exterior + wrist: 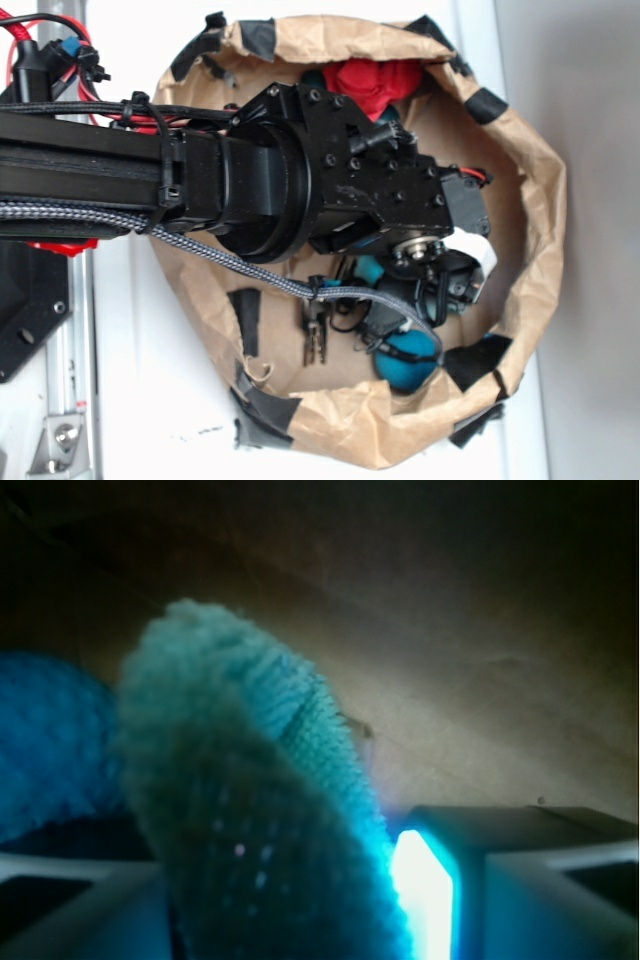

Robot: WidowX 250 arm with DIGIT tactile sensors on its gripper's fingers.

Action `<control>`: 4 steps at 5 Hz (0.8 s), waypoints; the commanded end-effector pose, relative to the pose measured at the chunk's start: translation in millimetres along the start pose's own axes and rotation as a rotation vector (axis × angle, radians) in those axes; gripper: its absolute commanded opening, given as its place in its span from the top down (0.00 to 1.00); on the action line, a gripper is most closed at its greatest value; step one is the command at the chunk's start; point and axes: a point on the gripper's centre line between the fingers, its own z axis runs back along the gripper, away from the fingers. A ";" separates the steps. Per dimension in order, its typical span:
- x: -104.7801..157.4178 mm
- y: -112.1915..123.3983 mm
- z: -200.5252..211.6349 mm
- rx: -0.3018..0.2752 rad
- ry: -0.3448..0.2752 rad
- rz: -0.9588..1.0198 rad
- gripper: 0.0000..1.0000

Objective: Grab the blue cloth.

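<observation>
Light blue-teal terry cloth [260,810] with a looped woven texture, bunched into an upright fold, close before the wrist camera, inside the brown paper-lined basin.

Inside the paper bag [540,200], keys [316,335] lie beside the ball [410,360]

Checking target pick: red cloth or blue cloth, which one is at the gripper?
The blue cloth: the wrist view shows its teal weave rising between the gripper fingers. The red cloth lies apart at the paper bag's far rim.
</observation>
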 end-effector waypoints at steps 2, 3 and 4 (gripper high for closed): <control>7.6 14.4 124.3 0.037 -0.023 0.300 1.00; 14.7 12.5 166.7 0.023 0.057 0.388 1.00; 19.2 7.6 169.2 0.023 0.120 0.451 1.00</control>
